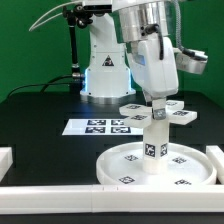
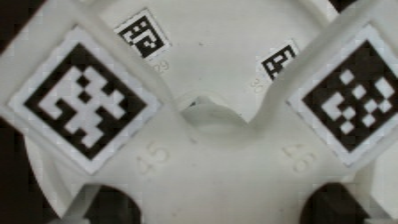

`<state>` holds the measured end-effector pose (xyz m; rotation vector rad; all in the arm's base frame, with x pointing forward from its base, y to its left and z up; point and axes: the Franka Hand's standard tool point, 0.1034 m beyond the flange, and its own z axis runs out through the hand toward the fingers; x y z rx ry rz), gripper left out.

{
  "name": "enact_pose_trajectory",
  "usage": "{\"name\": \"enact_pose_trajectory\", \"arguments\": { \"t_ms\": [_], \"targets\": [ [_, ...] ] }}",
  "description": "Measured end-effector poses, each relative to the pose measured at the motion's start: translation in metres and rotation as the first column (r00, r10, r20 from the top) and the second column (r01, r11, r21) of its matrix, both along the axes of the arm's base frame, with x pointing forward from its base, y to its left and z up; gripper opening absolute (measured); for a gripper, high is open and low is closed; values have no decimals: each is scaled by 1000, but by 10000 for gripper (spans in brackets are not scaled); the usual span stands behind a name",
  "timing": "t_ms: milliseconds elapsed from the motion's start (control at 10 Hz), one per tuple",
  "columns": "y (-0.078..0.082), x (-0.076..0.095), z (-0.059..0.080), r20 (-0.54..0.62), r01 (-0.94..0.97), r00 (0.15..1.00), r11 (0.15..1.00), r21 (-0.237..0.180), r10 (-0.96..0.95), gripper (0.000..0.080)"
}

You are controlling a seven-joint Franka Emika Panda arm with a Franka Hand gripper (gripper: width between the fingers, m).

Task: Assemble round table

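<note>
Exterior view: large rimmed round disc point(image 1: 160, 165) lies flat on the black table point(image 1: 40, 115), inside the corner made by the white border rails point(image 1: 60, 188). Square post point(image 1: 154, 150) stands upright at the disc's centre, tags facing the camera. Four-armed cross piece point(image 1: 157, 112) sits level at the top of the post; cannot tell whether it is fully seated. Gripper point(image 1: 157, 106) comes straight down onto the cross from above, fingers closed on its middle. Marker board point(image 1: 100, 126) lies flat behind, near the arm's base point(image 1: 104, 70), well apart from the disc. Wrist view: cross piece point(image 2: 205, 110) fills the frame, tagged arms spreading out from a central hub, and dark fingertips point(image 2: 111, 207) show at one edge of frame
</note>
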<state>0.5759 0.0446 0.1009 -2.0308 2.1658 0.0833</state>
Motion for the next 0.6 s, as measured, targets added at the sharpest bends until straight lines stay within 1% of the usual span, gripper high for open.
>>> {"name": "enact_pose_trajectory", "arguments": {
  "t_ms": [100, 200, 400, 500, 600],
  "targets": [
    [0, 0, 0, -4, 63, 998, 998, 8, -63, 445],
    [0, 0, 0, -9, 215, 977, 976, 20, -215, 445],
    [1, -1, -1, -18, 410, 912, 911, 45, -409, 445],
    [1, 0, 0, -37, 525, 851, 849, 64, -524, 445],
    [2, 0, -1, -39, 590, 807, 803, 82, -589, 445]
  ]
}}
